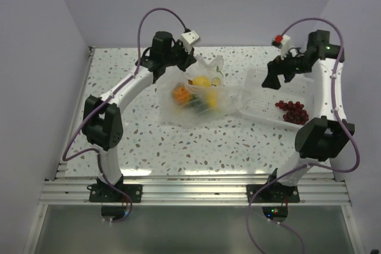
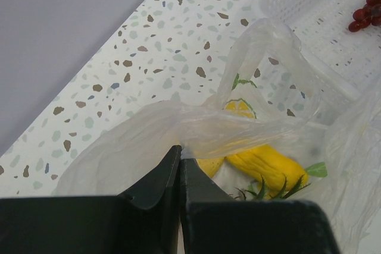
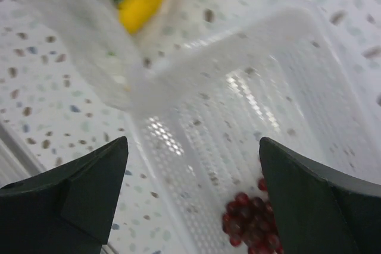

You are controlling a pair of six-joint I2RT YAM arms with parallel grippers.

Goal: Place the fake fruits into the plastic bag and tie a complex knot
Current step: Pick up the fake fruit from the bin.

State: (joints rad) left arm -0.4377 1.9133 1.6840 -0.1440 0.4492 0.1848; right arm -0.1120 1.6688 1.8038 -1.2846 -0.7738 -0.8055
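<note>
The clear plastic bag (image 1: 196, 102) lies mid-table with yellow (image 1: 202, 81) and orange (image 1: 180, 93) fake fruits inside. My left gripper (image 1: 188, 63) is at the bag's far edge, shut on a bunched fold of the plastic bag (image 2: 196, 128). In the left wrist view its tips (image 2: 180, 151) pinch the film just above a yellow fruit (image 2: 268, 162). My right gripper (image 1: 272, 79) hovers open over the white tray, with nothing between its fingers (image 3: 191, 142). A dark red grape cluster (image 3: 250, 221) lies in the tray below it. No knot is in view.
The white slotted tray (image 1: 257, 96) sits right of the bag, touching its plastic, with the grapes (image 1: 292, 111) at its right end. In the right wrist view the tray's wall (image 3: 280, 34) runs beside the bag's edge (image 3: 89, 34). Walls close the table's back and sides.
</note>
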